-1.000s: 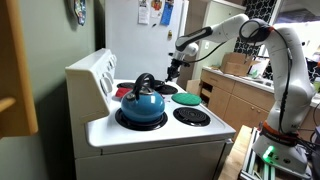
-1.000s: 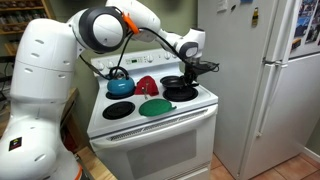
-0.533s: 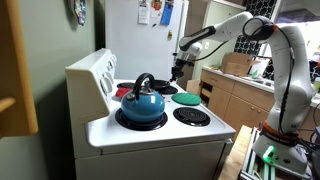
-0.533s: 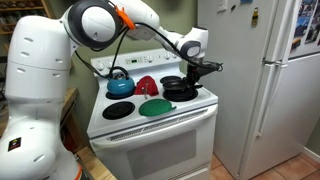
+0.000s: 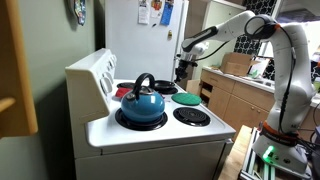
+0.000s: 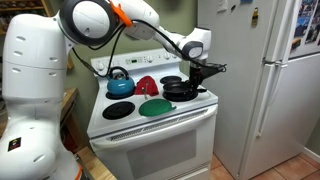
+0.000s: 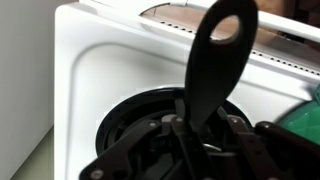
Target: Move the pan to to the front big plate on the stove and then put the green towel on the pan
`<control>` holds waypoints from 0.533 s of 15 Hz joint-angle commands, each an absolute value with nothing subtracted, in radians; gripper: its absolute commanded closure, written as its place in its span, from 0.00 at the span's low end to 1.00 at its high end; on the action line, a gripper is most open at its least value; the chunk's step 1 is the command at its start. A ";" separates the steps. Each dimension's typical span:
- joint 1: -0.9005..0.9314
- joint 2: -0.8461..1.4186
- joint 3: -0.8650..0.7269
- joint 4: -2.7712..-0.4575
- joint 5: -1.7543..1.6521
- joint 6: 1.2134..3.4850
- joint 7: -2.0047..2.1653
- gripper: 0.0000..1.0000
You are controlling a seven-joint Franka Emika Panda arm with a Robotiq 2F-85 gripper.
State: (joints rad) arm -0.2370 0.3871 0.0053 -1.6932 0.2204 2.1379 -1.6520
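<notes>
The black pan (image 6: 180, 90) is at the stove's front burner nearest the fridge, its long handle (image 7: 215, 60) sticking out to the side. My gripper (image 6: 198, 64) is shut on that handle; in the wrist view the fingers (image 7: 200, 135) clamp both sides of it above the pan's dark bowl. The green towel (image 6: 155, 107) lies on the stovetop between the two front burners, and it also shows in an exterior view (image 5: 187, 98) and at the wrist view's edge (image 7: 305, 115). I cannot tell whether the pan rests on the burner or hangs just above it.
A blue kettle (image 6: 119, 82) stands on another burner, also seen in an exterior view (image 5: 141, 103). A red object (image 6: 146, 85) sits mid-stove. Two black burners are bare. A white fridge (image 6: 260, 80) stands close beside the stove, and wooden cabinets (image 5: 235, 95) lie beyond.
My gripper has shifted a little toward the stove's front edge with the pan handle in it, and the handle now reaches further out. The towel and kettle have not moved.
</notes>
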 commanded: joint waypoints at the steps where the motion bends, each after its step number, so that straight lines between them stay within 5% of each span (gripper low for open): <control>1: -0.242 0.351 -0.003 -1.758 0.207 2.148 -1.693 0.93; 4: -0.241 0.346 -0.004 -1.765 0.205 2.147 -1.705 0.93; 5: -0.241 0.343 -0.004 -1.767 0.207 2.145 -1.709 0.86; 6: -0.241 0.339 -0.003 -1.768 0.213 2.146 -1.710 0.48; 8: -0.242 0.328 0.001 -1.771 0.227 2.142 -1.708 0.42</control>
